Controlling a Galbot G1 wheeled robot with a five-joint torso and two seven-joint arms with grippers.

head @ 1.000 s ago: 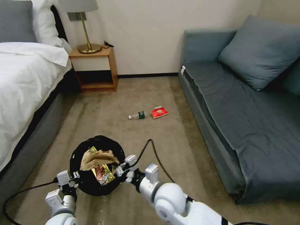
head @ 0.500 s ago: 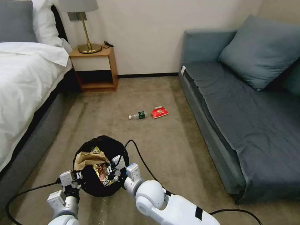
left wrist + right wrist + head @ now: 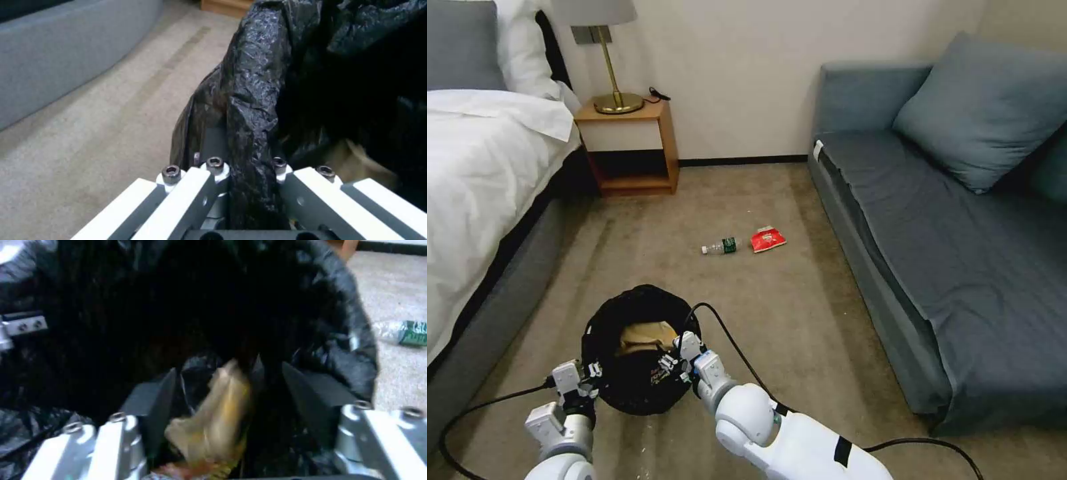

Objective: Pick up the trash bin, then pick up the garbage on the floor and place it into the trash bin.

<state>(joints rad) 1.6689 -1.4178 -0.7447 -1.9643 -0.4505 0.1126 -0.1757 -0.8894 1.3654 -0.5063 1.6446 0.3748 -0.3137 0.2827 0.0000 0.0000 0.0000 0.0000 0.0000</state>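
The trash bin [image 3: 627,301], lined with a black bag, is held up off the carpet just in front of me. My left gripper [image 3: 586,377] is shut on its near-left rim, and the bag [image 3: 258,83] is pinched between the fingers. My right gripper [image 3: 675,356] hangs open over the bin's right side, fingers apart [image 3: 155,400] inside the mouth. Between them a tan and gold piece of garbage [image 3: 218,426] lies loose. The crumpled tan paper bag [image 3: 644,335] rests inside the bin. Farther out on the floor lie the clear bottle [image 3: 720,247] and the red snack packet [image 3: 768,239].
A bed [image 3: 480,173] runs along the left and a grey sofa [image 3: 947,253] along the right. A wooden nightstand [image 3: 627,143] with a lamp stands at the back wall. Open carpet lies between bin and bottle. A black cable [image 3: 740,363] loops from my right arm.
My right gripper has drawn back and lowered into the bin's mouth. The paper bag and gold wrapper have sunk from the top deeper into the bin.
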